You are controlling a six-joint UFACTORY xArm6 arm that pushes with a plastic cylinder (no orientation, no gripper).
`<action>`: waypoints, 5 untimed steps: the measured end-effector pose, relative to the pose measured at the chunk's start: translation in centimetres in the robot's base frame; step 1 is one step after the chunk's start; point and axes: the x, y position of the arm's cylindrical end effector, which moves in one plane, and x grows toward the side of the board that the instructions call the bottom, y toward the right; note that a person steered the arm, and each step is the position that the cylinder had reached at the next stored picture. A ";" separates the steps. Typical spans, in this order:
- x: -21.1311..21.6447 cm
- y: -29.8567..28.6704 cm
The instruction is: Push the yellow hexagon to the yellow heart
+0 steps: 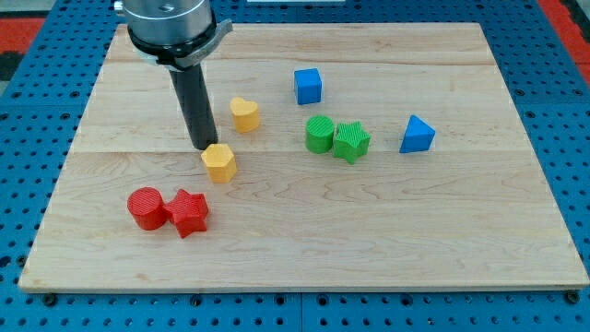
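The yellow hexagon (pixel 219 162) lies left of the board's middle. The yellow heart (pixel 244 114) lies a short way up and to the right of it, with a gap between them. My tip (pixel 204 146) stands at the hexagon's upper left edge, touching or nearly touching it. The dark rod rises from there to the arm's head at the view's top left.
A red cylinder (pixel 146 207) and a red star (pixel 188 212) sit side by side at lower left. A green cylinder (pixel 320 134) and a green star (pixel 350 141) touch near the middle. A blue cube (pixel 308 86) and a blue triangular block (pixel 417 135) lie to the right. The wooden board (pixel 304 249) ends in blue pegboard.
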 end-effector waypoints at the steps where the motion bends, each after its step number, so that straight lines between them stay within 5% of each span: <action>1: 4.5 6.1; 4: 16.6 5.9; 5: 13.7 2.5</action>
